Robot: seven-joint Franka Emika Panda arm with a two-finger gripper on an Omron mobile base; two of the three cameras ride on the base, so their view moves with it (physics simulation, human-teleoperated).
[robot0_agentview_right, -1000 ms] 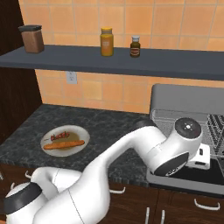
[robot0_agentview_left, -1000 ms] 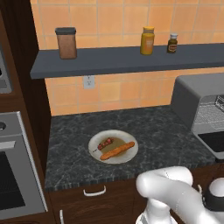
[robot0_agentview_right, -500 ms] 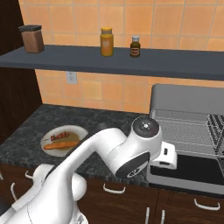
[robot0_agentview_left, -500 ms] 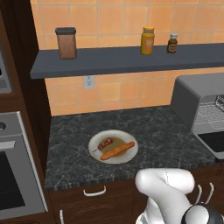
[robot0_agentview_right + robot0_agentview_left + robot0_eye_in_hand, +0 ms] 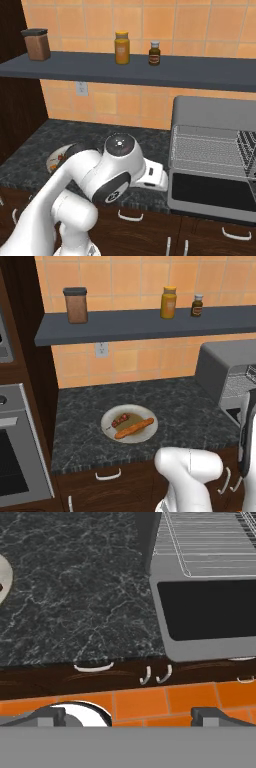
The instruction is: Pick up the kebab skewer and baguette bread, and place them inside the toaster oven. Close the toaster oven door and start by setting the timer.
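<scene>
The hand view looks down on a dark speckled counter (image 5: 80,587), with the pale rim of a plate (image 5: 4,577) cut off at the left edge. At upper right sits the toaster oven (image 5: 152,547), its wire rack (image 5: 210,542) exposed and the toaster oven door (image 5: 210,609) folded down flat, dark glass in a grey frame. Below the counter edge run dark wood drawer fronts (image 5: 45,679) with curved metal handles (image 5: 94,668) over orange floor tiles (image 5: 140,702), and the gripper (image 5: 128,716) shows 2 dark fingertips (image 5: 47,714) set wide apart at the bottom.
</scene>
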